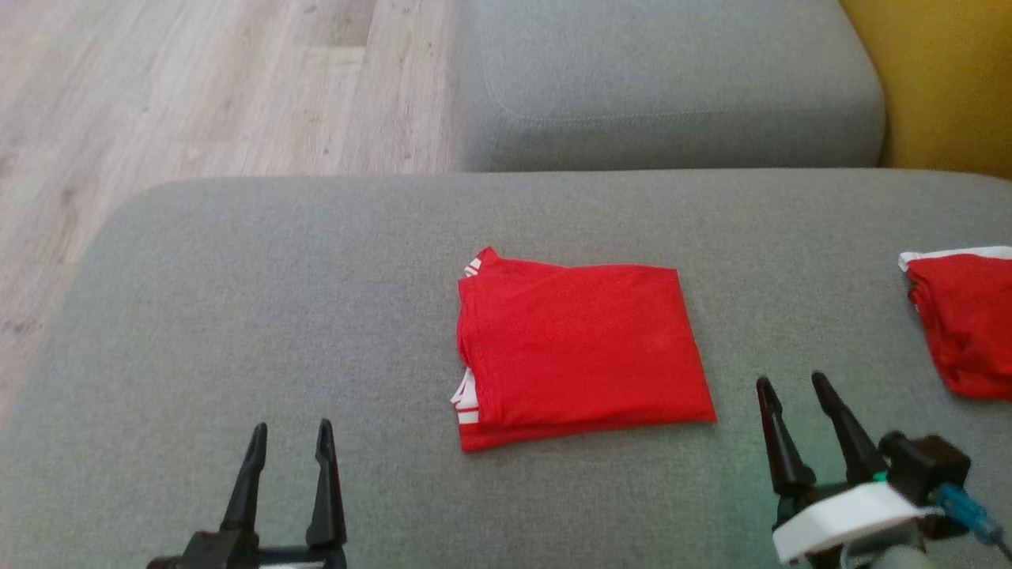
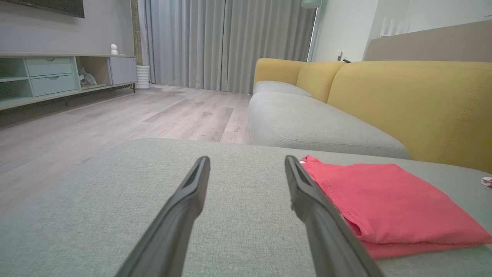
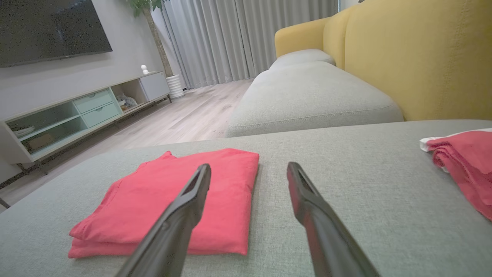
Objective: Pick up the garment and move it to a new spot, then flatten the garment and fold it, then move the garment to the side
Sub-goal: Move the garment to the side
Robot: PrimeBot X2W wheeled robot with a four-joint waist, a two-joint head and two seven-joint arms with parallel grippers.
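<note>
The broad grey seat cushion [image 1: 237, 316] spans the head view and carries everything else. Beyond its far edge lie the pale wood floor [image 1: 198, 87] on the left and a second grey cushion [image 1: 672, 79] on the right, with the yellow backrest [image 1: 941, 79] running along the right side. In the left wrist view grey curtains [image 2: 215, 42] hang at the far wall, and a low cabinet [image 2: 57, 73] with pale green drawers stands along the left wall.

The garment [image 1: 581, 352] lies folded into a flat red rectangle near the middle of the cushion, with white-striped trim showing at its left edge. Well apart from it, at the right edge of the cushion, sits a smaller rumpled red piece [image 1: 964, 324] with a white band.

The left gripper [image 1: 292, 427] hovers at the lower left, fingers spread wide and holding nothing, with bare grey fabric between it and the garment. The right gripper [image 1: 790, 379] is near the garment's lower right corner, between the garment and the smaller piece, its fingers likewise wide apart and empty.
</note>
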